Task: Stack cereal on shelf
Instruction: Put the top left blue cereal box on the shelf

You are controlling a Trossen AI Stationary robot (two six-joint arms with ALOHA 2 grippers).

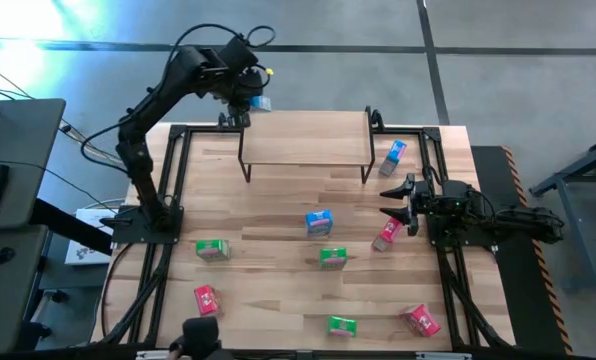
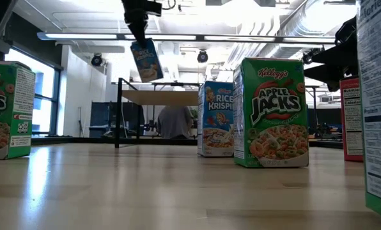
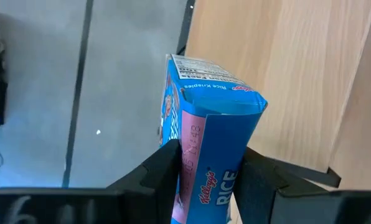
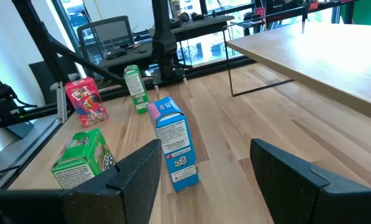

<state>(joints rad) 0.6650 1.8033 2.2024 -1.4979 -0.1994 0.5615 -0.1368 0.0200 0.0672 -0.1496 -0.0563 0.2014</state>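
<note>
High view: left gripper [image 1: 250, 101], jaws clamped on a small blue cardboard cereal box [image 1: 260, 102], hangs off the far left corner of the light wooden black-legged shelf [image 1: 303, 140], so placing calls for moving inward over the top and lowering, while the right gripper [image 1: 396, 203] waits open-jawed over the bench [image 1: 268, 290].

We see a blue Rice Krispies box [image 3: 204, 149] held aloft beside the shelf's [image 1: 303, 140] far-left corner; eight other boxes are scattered across the tabletop.

Overhead and table-level views share the shelf [image 1: 304, 138]; wrist cameras sit close, seemingly angled down.
</note>
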